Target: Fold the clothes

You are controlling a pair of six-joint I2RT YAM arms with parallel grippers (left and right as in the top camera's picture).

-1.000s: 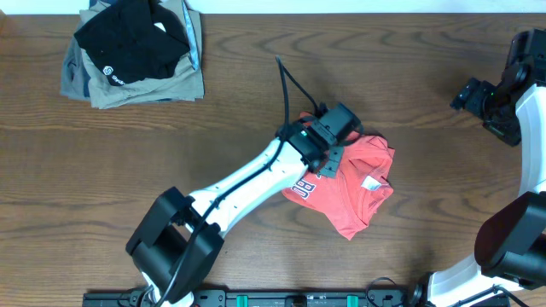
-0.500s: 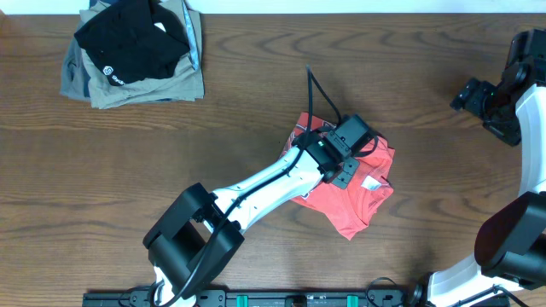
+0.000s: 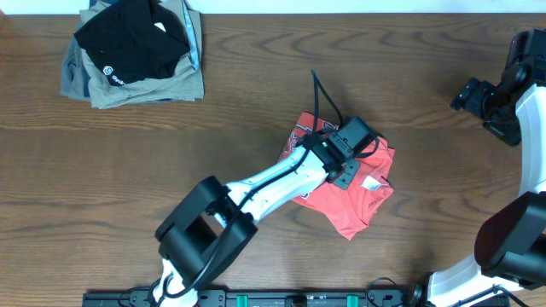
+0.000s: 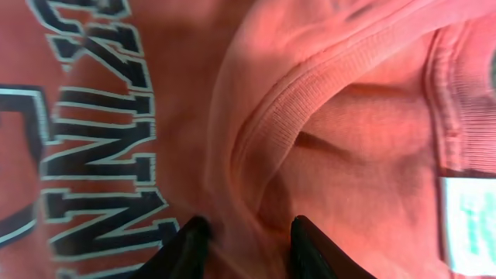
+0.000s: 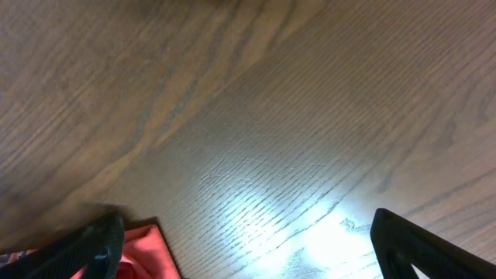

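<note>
Since a second ago, we see that the left gripper has travelled toward 3 o'clock across the T-shirt. It uncovered the shirt's 9 o'clock edge, and most of that shift came in the first half-second. The left arm's elbow has also swung closer to the shirt. The right gripper has not moved.

The T-shirt lies crumpled just right of the table's middle, chest lettering facing up at its 9 o'clock side and the white neck tag toward 4 o'clock. In the left wrist view the two dark fingers press into the cloth with a raised fold below the collar ribbing lying between them, not yet pinched. The right gripper hangs over bare wood with its fingers spread wide and nothing between them. It sits well apart from the shirt, toward 2 o'clock.

Bare wood surrounds the shirt on all sides. The widest stretch runs toward 9 o'clock, with more toward 12 o'clock up to the table's far edge. The shirt's hem corner at 6 o'clock stays short of the near edge. At 10 o'clock, well apart, a black garment rests on a khaki-grey garment near the far edge. The left arm's cable loops up at 12 o'clock from the wrist.
</note>
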